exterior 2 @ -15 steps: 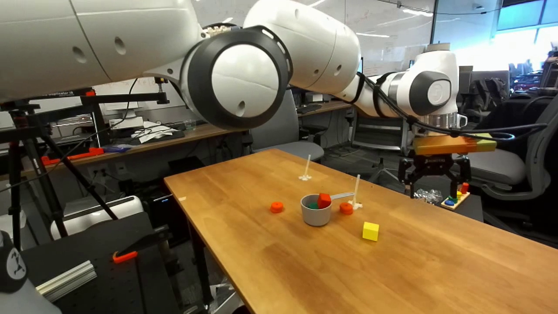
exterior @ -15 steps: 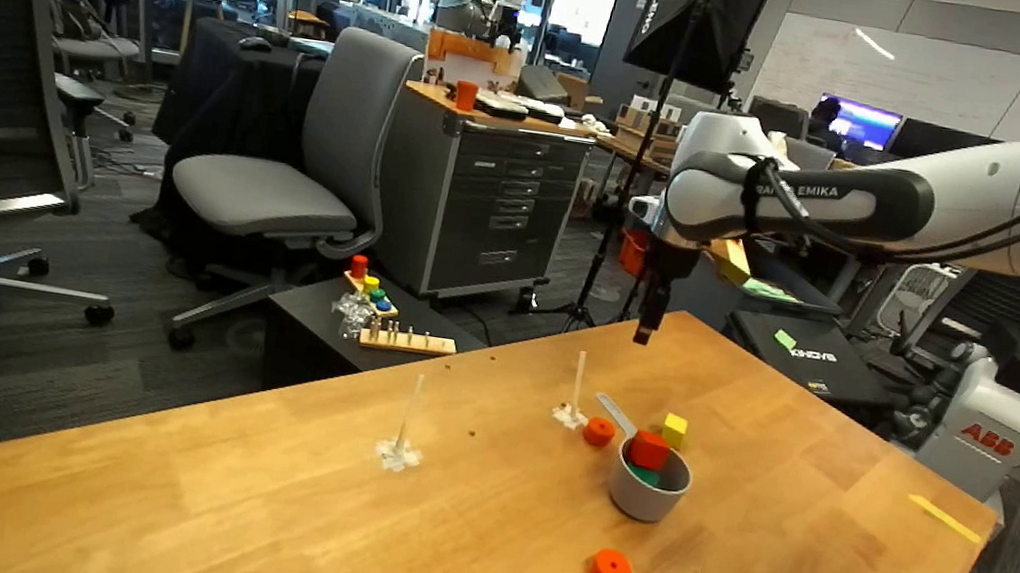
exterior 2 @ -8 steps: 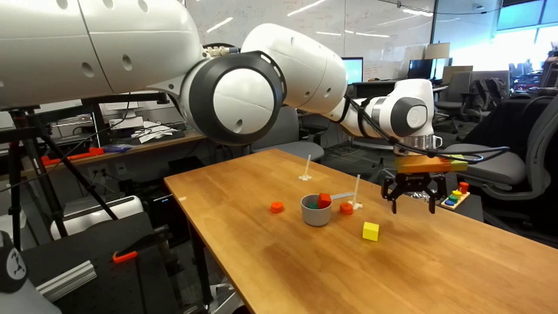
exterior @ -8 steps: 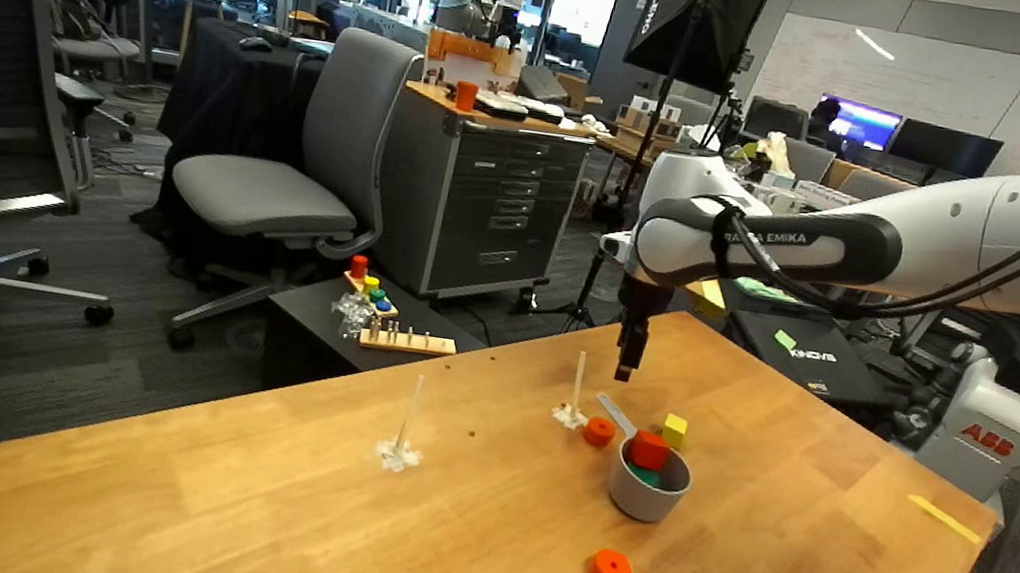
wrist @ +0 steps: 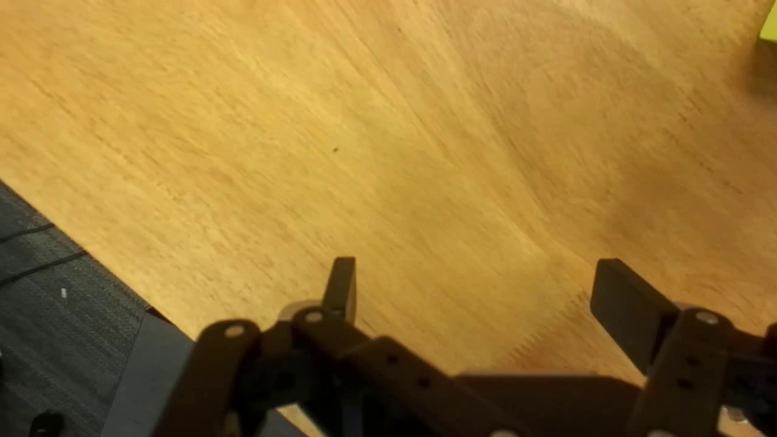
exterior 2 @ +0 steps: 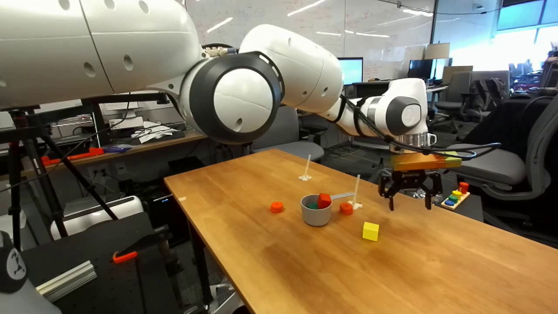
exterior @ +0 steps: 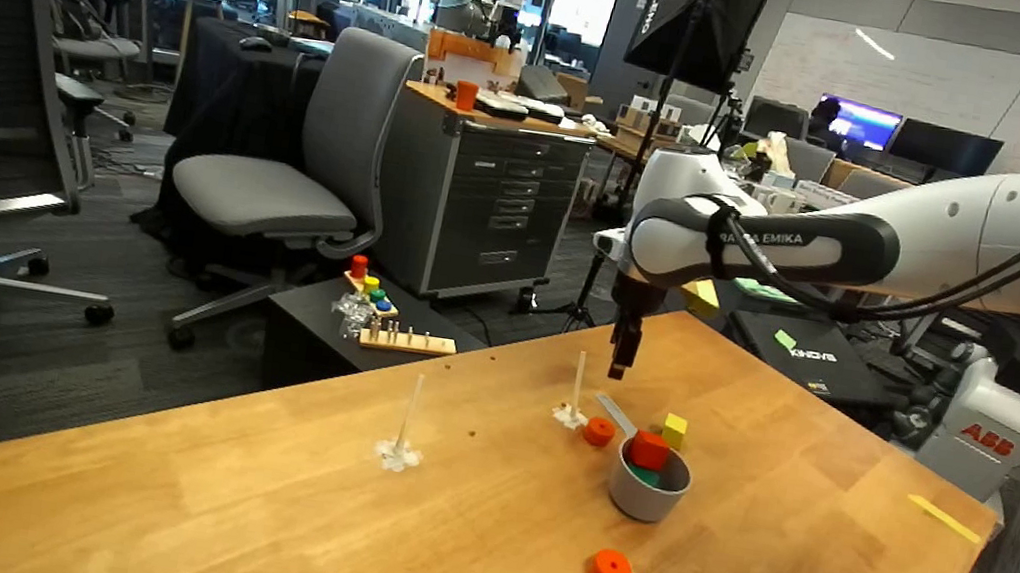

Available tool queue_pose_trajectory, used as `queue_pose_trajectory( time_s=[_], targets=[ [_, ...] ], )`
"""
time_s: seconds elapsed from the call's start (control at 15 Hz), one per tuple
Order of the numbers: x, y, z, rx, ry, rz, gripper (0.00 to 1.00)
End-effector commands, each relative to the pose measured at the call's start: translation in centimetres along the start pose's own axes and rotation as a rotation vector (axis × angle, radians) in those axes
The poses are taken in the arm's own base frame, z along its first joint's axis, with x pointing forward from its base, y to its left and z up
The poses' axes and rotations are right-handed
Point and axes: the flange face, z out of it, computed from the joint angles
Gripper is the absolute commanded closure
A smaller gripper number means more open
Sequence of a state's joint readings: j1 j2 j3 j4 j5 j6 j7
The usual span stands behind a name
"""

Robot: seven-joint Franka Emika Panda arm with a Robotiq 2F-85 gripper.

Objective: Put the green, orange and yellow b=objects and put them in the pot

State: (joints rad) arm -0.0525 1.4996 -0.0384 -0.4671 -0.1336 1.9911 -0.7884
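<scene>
Lowered this past second, the black two-fingered gripper (exterior 2: 409, 206) is being held wide-spread, empty, with the yellow cube (exterior 2: 370, 231) and orange discs (exterior 2: 277, 207), lower, beside it, being left outside the grey pot (exterior 2: 316, 217) holding a green piece (exterior: 646, 475).

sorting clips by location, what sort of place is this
Most likely a robotics lab, perhaps sharing office space: a white robot arm, a separate machine marked ABB, and a gray office chair.
</scene>
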Motion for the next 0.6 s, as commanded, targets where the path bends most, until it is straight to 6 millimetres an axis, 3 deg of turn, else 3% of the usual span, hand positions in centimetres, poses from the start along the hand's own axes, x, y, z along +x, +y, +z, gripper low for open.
queue_pose_trajectory(
  time_s=[0.0, 0.27, 0.53],
  targets=[
    [1.5, -0.1, -1.9, -0.045, 0.042, -0.031, 0.00],
    [4.6, -2.2, -4.2, -0.061, 0.090, -0.067, 0.00],
    [6.7, -4.5, -4.6, -0.042, 0.100, -0.087, 0.00]
  ],
)
